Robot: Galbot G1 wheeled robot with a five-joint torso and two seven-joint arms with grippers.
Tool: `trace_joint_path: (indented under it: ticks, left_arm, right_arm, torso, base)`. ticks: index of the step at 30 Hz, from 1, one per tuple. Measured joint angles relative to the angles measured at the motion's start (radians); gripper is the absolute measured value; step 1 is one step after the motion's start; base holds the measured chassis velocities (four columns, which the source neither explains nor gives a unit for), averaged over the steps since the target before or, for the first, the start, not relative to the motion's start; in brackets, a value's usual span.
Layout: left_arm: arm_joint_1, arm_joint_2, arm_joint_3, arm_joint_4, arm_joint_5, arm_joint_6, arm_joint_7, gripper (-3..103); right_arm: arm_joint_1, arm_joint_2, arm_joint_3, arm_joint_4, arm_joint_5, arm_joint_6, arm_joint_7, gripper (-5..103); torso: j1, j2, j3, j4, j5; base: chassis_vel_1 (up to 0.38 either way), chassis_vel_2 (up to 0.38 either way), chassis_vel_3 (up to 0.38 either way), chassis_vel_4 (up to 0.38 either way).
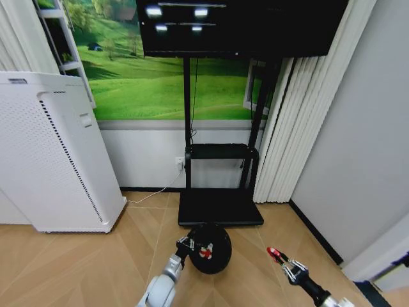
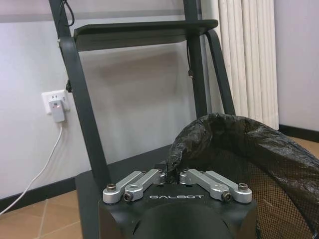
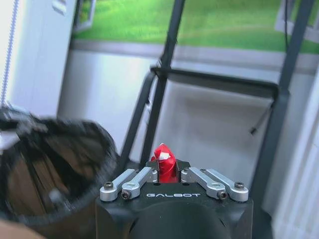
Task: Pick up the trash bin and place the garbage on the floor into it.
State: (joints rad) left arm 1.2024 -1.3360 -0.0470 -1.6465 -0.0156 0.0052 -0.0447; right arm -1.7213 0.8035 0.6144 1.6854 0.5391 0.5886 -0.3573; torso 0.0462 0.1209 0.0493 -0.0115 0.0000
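The trash bin (image 1: pixel 214 246), a small black round bucket lined with a black bag, hangs just above the wooden floor in front of the TV stand. My left gripper (image 1: pixel 187 244) is shut on its left rim; the left wrist view shows the gripper (image 2: pixel 172 173) clamped on the bag-covered edge of the bin (image 2: pixel 239 144). One red-and-white piece of garbage (image 1: pixel 206 253) lies inside the bin. My right gripper (image 1: pixel 275 253) is to the bin's right, apart from it, shut on a red-and-white wrapper (image 3: pixel 164 164). From the right wrist the bin (image 3: pixel 55 164) appears off to one side.
A tall white perforated appliance (image 1: pixel 51 153) stands at the left. The black TV stand's base (image 1: pixel 220 208) lies just behind the bin. White curtains (image 1: pixel 300 128) and a grey wall close the right side. A plugged wall socket (image 2: pixel 56 103) sits on the back wall.
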Motion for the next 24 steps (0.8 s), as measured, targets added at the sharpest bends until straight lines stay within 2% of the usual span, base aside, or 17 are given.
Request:
trace_joint_path:
  ticks: [9, 24]
  left_arm:
    - [-0.049, -0.046, 0.038, 0.038, 0.003, 0.001, -0.005, 7]
    - [-0.068, -0.122, 0.083, 0.088, 0.027, -0.010, -0.008, 7]
  right_arm:
    - [0.054, 0.002, -0.097, 0.142, 0.006, -0.046, 0.006, 16]
    - [0.235, 0.016, -0.301, 0.098, -0.023, -0.058, 0.023, 16]
  torso:
    - [0.000, 0.000, 0.000, -0.0001, 0.0000]
    - [0.000, 0.000, 0.000, 0.0000, 0.0000]
  base:
    - [0.000, 0.000, 0.000, 0.000]
    - [0.000, 0.000, 0.000, 0.000]
